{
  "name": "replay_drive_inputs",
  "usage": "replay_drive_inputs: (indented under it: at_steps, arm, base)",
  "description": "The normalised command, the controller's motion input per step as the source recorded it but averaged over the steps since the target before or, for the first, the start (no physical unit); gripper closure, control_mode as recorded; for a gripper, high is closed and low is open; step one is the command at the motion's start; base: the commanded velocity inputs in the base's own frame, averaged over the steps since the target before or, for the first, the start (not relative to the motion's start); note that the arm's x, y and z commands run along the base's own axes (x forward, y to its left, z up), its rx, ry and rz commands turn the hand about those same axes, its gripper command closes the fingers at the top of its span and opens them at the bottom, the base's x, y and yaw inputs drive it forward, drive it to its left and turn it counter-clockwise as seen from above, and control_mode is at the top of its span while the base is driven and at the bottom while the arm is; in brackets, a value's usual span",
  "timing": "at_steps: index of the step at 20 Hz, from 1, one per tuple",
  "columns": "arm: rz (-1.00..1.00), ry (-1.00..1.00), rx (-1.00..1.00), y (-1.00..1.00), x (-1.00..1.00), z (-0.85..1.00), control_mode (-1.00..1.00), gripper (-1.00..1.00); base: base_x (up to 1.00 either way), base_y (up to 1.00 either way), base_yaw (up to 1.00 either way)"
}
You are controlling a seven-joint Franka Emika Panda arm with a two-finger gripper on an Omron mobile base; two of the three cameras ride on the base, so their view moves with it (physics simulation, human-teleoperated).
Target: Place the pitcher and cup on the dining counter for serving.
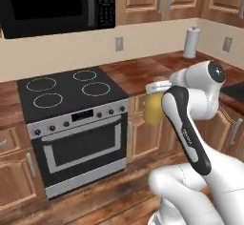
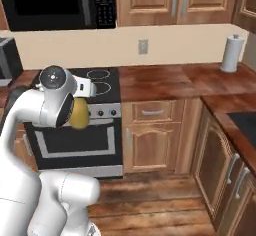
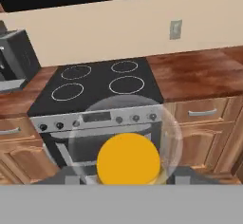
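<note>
The pitcher (image 1: 153, 108), a clear glass carafe with yellow-orange contents, hangs in the air in front of the lower cabinets, right of the oven. My gripper (image 1: 158, 87) is shut on its neck from above. From the right side the pitcher (image 2: 78, 114) shows just below the hand, with the gripper (image 2: 82, 99) on top of it. Looking down along the gripper (image 3: 128, 179), I see the pitcher (image 3: 128, 159) as a glass ring around an orange disc, with the fingertips showing on either side. The cup and the dining counter are out of view.
A black stove (image 1: 71, 93) with an oven stands ahead under a microwave (image 1: 52, 2). Wood worktop (image 2: 165, 80) runs right to a paper towel roll (image 2: 231, 53) and a dark sink (image 2: 247, 122). A coffee machine sits left of the stove.
</note>
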Motion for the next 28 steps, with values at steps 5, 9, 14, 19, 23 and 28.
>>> replay_drive_inputs:
  at_steps: [5,9,14,19,23,28]
  arm:
    - [0.00,0.00,0.00,0.00,0.00,0.00,1.00,1.00]
    - [0.00,0.00,0.00,0.00,0.00,0.00,1.00,1.00]
    - [0.00,0.00,0.00,0.00,0.00,0.00,1.00,1.00]
    - [0.00,0.00,0.00,0.00,0.00,0.00,1.00,1.00]
    - [0.00,0.00,0.00,0.00,0.00,0.00,1.00,1.00]
    - [0.00,0.00,0.00,0.00,0.00,0.00,1.00,1.00]
  base:
    - [0.00,0.43,0.98]
    - [0.00,0.43,0.97]
    - [0.00,0.47,0.94]
    - [0.02,0.53,0.88]
    - [0.45,0.51,0.73]
    - [0.98,0.30,0.49]
